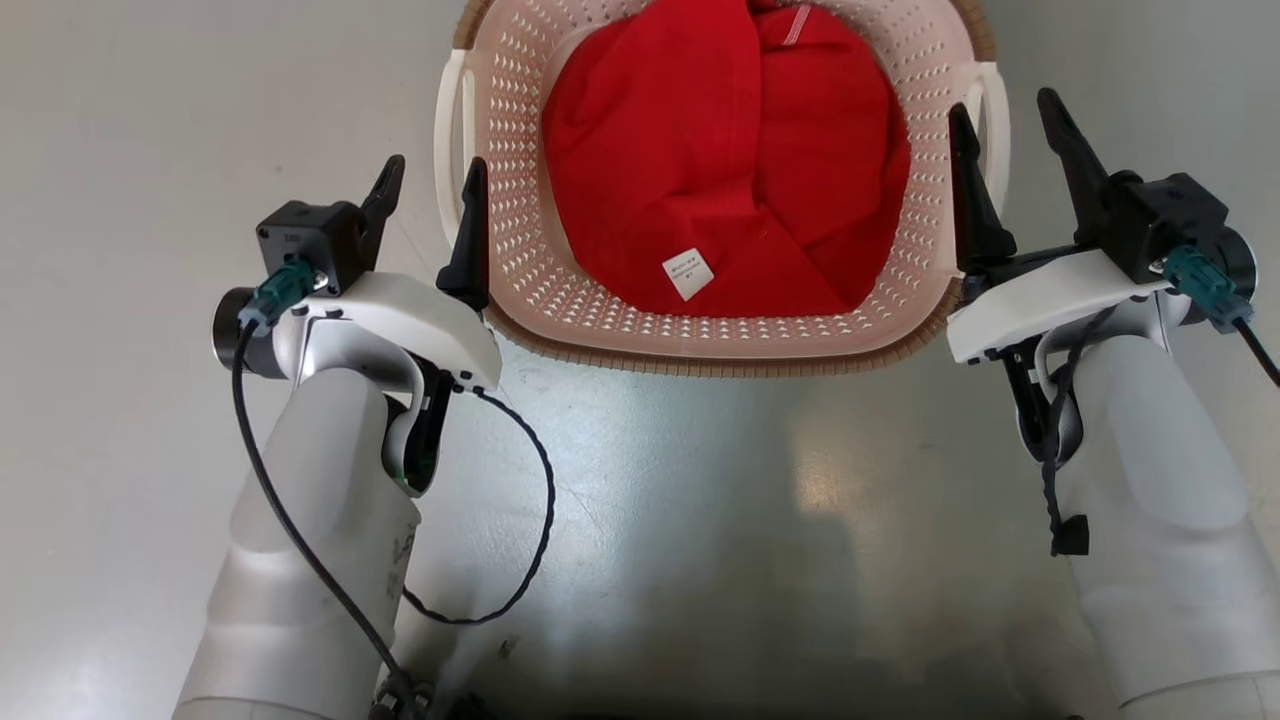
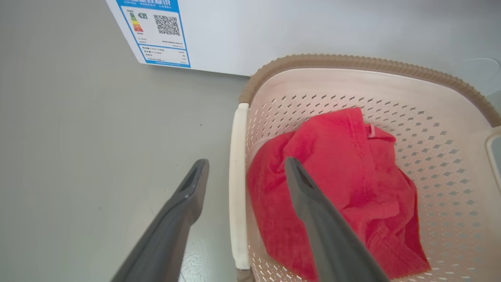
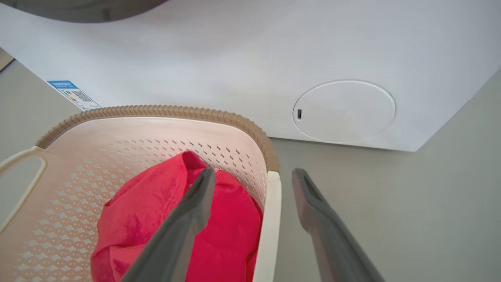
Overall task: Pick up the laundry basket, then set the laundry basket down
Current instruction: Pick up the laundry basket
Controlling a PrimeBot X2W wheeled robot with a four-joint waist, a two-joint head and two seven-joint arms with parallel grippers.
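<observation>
On the floor [image 1: 700,500], the laundry basket [image 1: 720,345] stands upright — handles [image 1: 447,150] left, right.

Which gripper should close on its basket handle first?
Left gripper, narrowly. It and the right gripper stand open astride the laundry basket's white handles, but the left handle sits nearer centre between its fingers; the right handle lies closer to the outer finger.

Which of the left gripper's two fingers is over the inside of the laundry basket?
The inner finger, nearer the robot's middle, over the red cloth; the other finger hangs outside over the floor, the white handle between them.
</observation>
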